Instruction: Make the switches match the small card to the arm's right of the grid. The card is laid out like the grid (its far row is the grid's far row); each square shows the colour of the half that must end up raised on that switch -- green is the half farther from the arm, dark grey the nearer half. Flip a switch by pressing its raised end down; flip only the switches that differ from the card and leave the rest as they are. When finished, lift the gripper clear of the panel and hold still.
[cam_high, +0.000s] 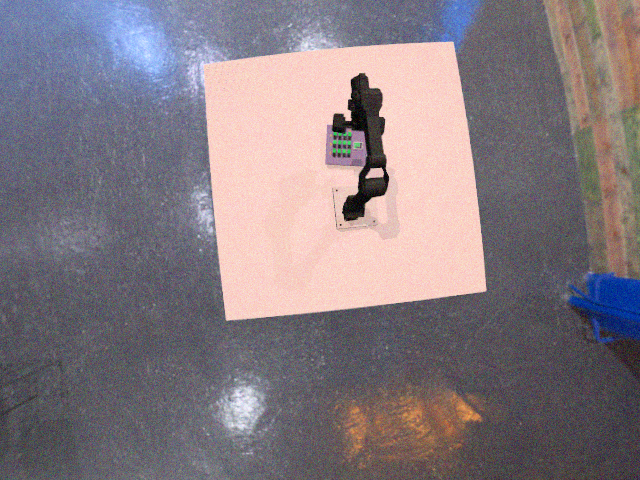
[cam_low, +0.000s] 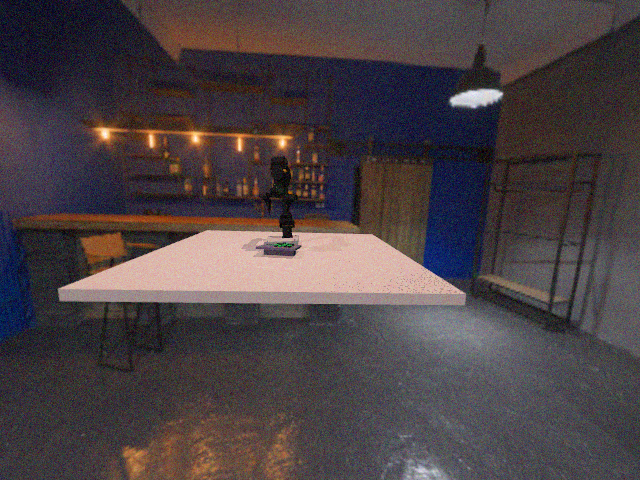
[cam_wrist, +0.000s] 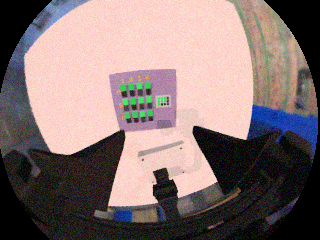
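Observation:
The purple panel (cam_high: 336, 163) (cam_low: 279, 252) (cam_wrist: 169, 82) lies on the table beyond the arm's base. Its grid of switches (cam_high: 341, 145) (cam_wrist: 136, 103) has three rows and several columns, each switch with a green far half and a dark near half. Which halves are raised is too small to tell surely. The small card (cam_high: 357, 145) (cam_wrist: 163, 101) is right of the grid, pale-bordered, with mostly green squares and some dark ones toward its near side. My gripper (cam_wrist: 160, 131) is open and empty, high above the table; its fingers frame the near side of the panel in the wrist view.
The pale pink table (cam_high: 268, 232) (cam_low: 206, 279) (cam_wrist: 75, 75) carries the panel and the arm's base plate (cam_high: 339, 206) (cam_wrist: 150, 154). The black arm (cam_high: 374, 139) (cam_low: 280, 175) reaches over the panel's right side in the top view. A dark grey patch (cam_wrist: 164, 123) is at the panel's near right.

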